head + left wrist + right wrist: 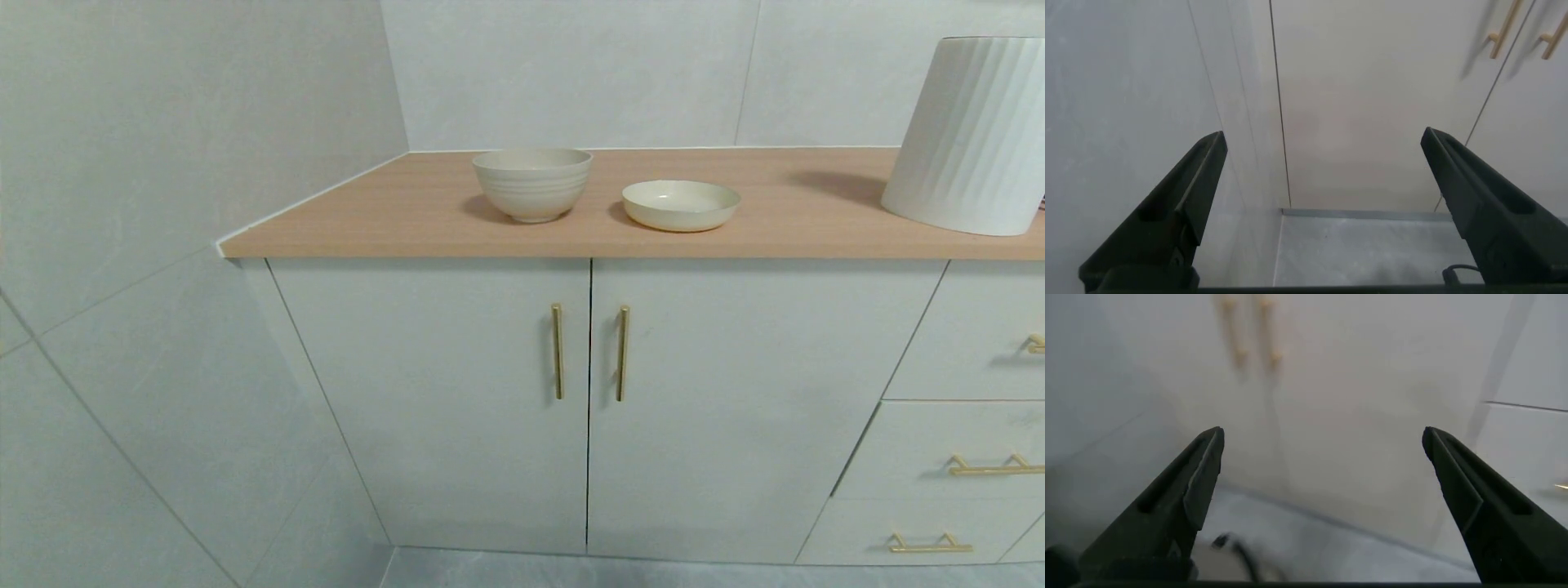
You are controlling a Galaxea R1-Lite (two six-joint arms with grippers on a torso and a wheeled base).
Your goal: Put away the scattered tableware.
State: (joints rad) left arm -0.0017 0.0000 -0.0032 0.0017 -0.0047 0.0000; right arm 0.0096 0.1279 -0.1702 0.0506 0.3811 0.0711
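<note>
The right gripper (1321,437), fingers spread wide, faces pale cabinet doors (1364,400) with two gold handles (1234,335) side by side; grey floor (1323,543) lies below.

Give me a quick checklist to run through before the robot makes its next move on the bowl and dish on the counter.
1. Left gripper open and empty: ok.
2. Right gripper open and empty: ok.
3. Bowl upright on the countertop, apart from the dish: ok.
4. Dish looks empty: ok.
5. Bowl's inside empty: cannot tell.
6. Cabinet doors open, if the tableware goes in there: not ok, both shut.
</note>
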